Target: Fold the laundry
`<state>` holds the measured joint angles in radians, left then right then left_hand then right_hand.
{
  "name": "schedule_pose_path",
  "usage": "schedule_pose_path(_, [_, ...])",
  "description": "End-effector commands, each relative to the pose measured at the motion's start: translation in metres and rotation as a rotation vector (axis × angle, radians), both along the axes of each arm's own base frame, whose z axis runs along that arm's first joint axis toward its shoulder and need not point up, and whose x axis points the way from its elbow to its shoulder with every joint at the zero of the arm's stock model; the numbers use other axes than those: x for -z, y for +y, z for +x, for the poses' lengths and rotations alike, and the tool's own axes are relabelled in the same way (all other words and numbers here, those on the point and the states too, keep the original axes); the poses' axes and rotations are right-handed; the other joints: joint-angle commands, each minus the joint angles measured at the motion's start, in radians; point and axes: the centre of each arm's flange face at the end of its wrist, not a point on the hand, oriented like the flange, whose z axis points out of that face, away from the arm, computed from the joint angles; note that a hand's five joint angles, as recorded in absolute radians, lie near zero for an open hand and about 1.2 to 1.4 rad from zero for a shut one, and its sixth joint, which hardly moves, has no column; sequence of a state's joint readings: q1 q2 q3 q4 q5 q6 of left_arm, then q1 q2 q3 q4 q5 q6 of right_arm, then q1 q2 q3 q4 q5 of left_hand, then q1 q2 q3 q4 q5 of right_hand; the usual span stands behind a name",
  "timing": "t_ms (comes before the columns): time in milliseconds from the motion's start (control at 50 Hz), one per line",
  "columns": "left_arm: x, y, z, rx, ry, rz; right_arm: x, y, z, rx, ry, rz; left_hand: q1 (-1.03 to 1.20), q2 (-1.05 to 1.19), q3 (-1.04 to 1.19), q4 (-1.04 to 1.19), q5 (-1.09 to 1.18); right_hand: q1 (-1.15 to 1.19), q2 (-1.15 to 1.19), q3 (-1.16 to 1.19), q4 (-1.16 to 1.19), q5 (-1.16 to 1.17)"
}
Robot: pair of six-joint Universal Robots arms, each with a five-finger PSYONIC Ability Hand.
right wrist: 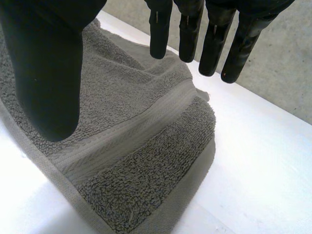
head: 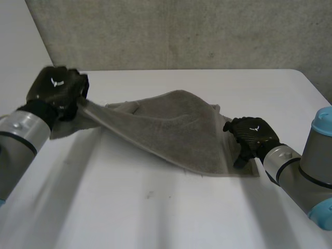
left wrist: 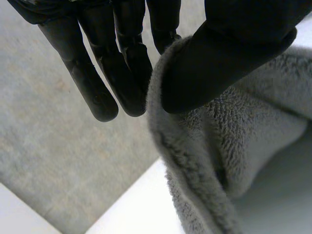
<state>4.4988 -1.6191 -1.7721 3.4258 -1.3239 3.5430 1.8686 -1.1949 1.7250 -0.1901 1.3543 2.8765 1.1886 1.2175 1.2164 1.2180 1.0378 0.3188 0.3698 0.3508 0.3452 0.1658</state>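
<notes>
My left hand (head: 56,89) is up off the table at the towel's left end. In its wrist view the thumb (left wrist: 229,53) clamps a rolled edge of the grey towel (left wrist: 219,161) against the fingers (left wrist: 100,92), so it is pinching the cloth. From that grip the towel (head: 176,127) runs down in a taut slope towards the middle of the white table (head: 155,207). A loose flap hangs beneath my left hand. The rest lies in a rumpled heap that reaches across to my right side.

My right hand (head: 252,136) sits low at the towel's right end. In its own wrist view the fingers (right wrist: 214,46) are straight and spread, with the thumb (right wrist: 48,78) held well apart from them. The towel's banded end (right wrist: 136,146) lies below the palm, and nothing is gripped. From the head view I cannot tell whether a fingertip touches the cloth or only hovers over it.

The towel's bulk lies between my two hands. The grey left arm (head: 21,137) comes in along the table's left side, and the right arm (head: 306,166) with its light-blue cap comes in near the right corner. Behind the table stands a rough grey wall (head: 181,31), and the same grey surface (left wrist: 53,146) shows past my left fingers, beyond the table edge (left wrist: 131,212).
</notes>
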Motion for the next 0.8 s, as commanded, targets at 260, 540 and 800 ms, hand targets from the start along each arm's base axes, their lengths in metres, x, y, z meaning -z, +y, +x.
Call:
schedule_pose_path(260, [-0.093, 0.026, -0.045, 0.139, 0.079, -0.09, -0.042, 0.055, 0.069, -0.066, -0.437, 0.189, 0.208, 0.179, 0.18, 0.178, 0.184, -0.131, -0.182, -0.163, -0.157, -0.153])
schedule_pose_path(540, [-0.107, 0.028, -0.044, 0.103, 0.106, -0.121, 0.019, 0.041, 0.094, 0.108, -0.421, 0.276, 0.208, 0.179, 0.18, 0.178, 0.184, -0.061, -0.112, -0.093, -0.087, -0.082])
schedule_pose_path(800, [-0.102, 0.01, -0.024, 0.032, 0.138, -0.087, 0.01, -0.024, 0.024, 0.364, -0.348, 0.061, 0.208, 0.179, 0.18, 0.178, 0.184, 0.964, 0.913, 0.932, 0.938, 0.942])
